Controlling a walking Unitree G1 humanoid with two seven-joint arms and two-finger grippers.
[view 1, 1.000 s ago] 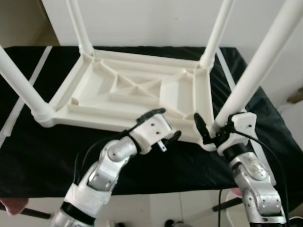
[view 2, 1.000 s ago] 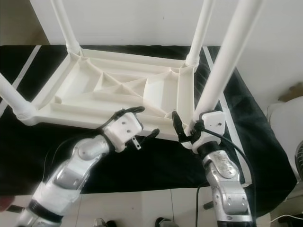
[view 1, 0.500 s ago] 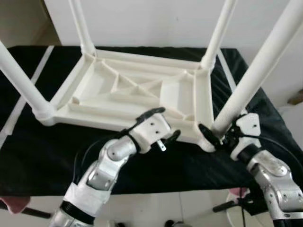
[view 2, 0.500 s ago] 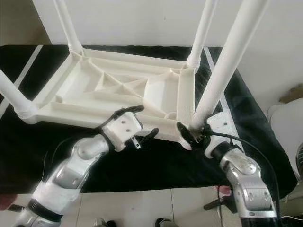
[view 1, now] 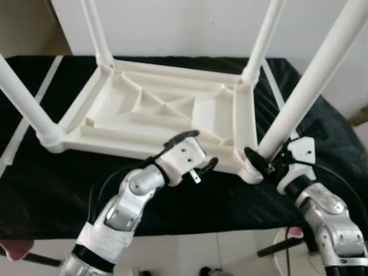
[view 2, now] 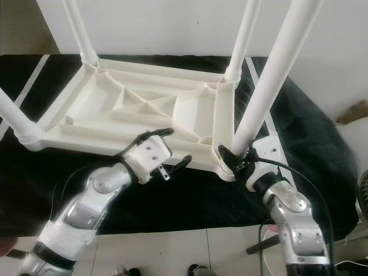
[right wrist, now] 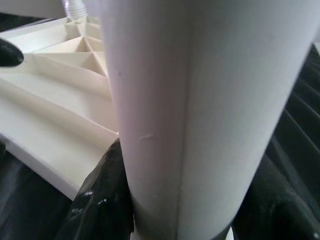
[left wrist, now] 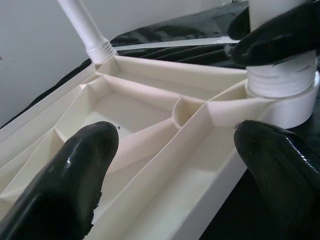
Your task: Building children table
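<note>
1. Four white legs stick up from the upside-down table top (view 1: 167,112); it lies flat on the black cloth (view 1: 34,190) in front of you, so the build looks almost done.
2. Your right gripper (view 1: 265,164) is closed around the near right leg (view 1: 305,92), low down by the screw socket (view 1: 250,172); the right wrist view shows a black finger (right wrist: 100,200) pressed on each side of the tube.
3. Your left gripper (view 1: 198,155) is wide open and holds nothing; its fingers (left wrist: 75,170) sit one on each side of the near rim (left wrist: 200,175) of the table top, close but not squeezing.
4. I think the table is light, hard plastic; it is stiff and will not bend, but it looks smooth and may slip.
5. Hold the leg low, near the socket, if you want to turn it tight; a grip high up could tip the whole table.
6. Close your left gripper on the rim wall to keep the top from sliding on the cloth.
</note>
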